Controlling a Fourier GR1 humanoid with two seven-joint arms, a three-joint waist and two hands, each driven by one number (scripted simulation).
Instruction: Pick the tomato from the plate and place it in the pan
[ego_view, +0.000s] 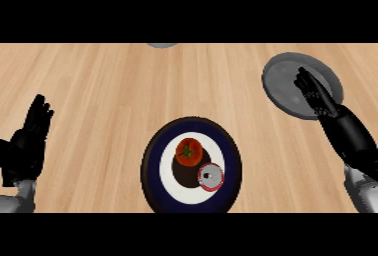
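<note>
A red tomato (189, 151) with a green stalk lies on the dark centre of a round plate (153, 165) with a navy rim and a white ring, in the lower middle of the head view. The grey round pan (284, 82) sits at the upper right with nothing in it. My right hand (336, 120) stretches up from the lower right, its straight fingers lying over the pan's right half; it is open and holds nothing, far from the tomato. My left hand (28, 137) rests open at the left edge, fingers up.
A small round object (210, 176) with a red rim and a grey centre lies on the plate just right of and below the tomato. A grey object (161, 45) peeks in at the top edge. Bare wooden counter (96, 90) lies between plate and pan.
</note>
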